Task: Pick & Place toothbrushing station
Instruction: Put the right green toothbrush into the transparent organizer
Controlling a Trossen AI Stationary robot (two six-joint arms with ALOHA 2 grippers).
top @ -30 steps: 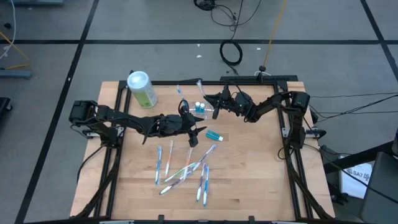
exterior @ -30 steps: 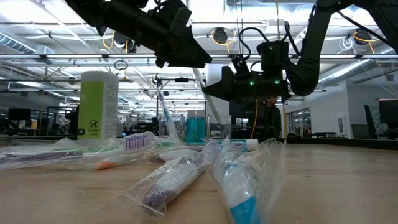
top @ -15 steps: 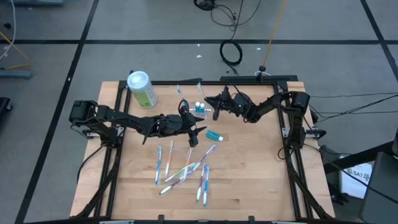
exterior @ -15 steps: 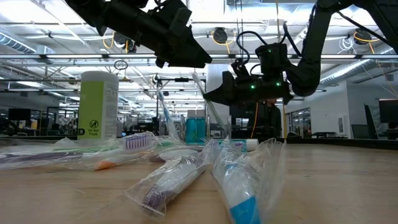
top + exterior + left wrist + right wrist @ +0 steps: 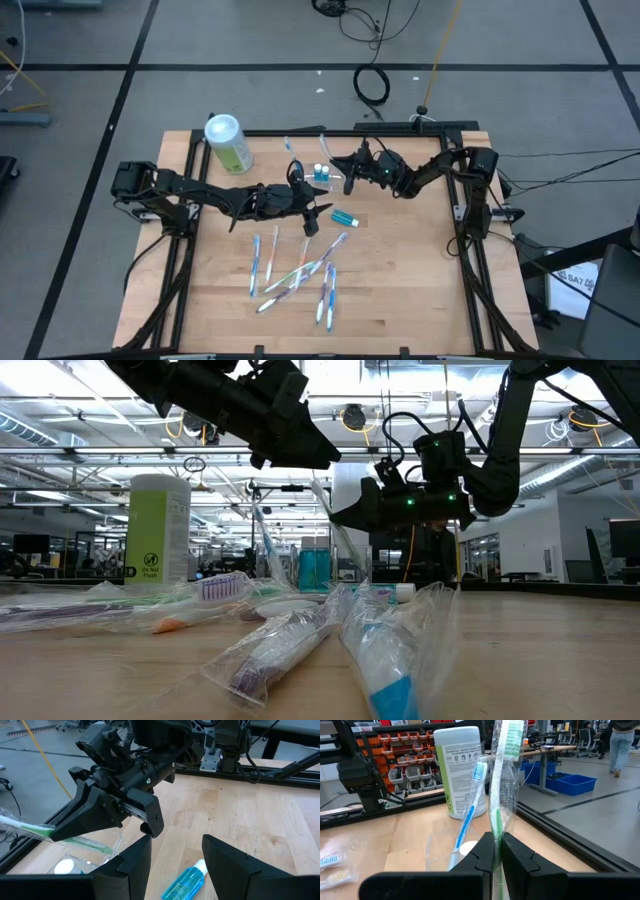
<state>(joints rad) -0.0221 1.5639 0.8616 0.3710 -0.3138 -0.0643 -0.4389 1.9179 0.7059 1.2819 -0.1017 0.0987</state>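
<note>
At the table's far middle, just inside the rear rail: holder (image 5: 320,172), clear plastic, upright, with a blue brush (image 5: 469,815) standing in it. Just beside it, hovering above the wood, right gripper (image 5: 347,163), fingers (image 5: 485,854) pinched tight on a green wrapped brush (image 5: 501,790); brush nearly upright, lower end down by the holder, exact slot hard to tell. Behind holder and blue brush in the right wrist view, and at the far left corner in the high view: green canister (image 5: 228,143), white lid up, well apart from the holder.

Nearer the table's middle, left of the holder: left gripper (image 5: 312,212), raised off the wood, fingers (image 5: 131,864) part open with nothing between them. Below and just beyond those fingers: small blue tube (image 5: 184,882) lying flat on the table (image 5: 400,290). Also seen from the left wrist: right arm's dark gripper body with the green brush end sticking out at one side.

Toward the near half of the table: loose heap of bagged brushes (image 5: 300,272), overlapping, lying at mixed angles. In the low view the same heap close up, crinkled bags (image 5: 380,645) in front, canister standing at left, both arms hanging overhead. Beyond the table, on the floor: coiled black cable (image 5: 372,86)
</note>
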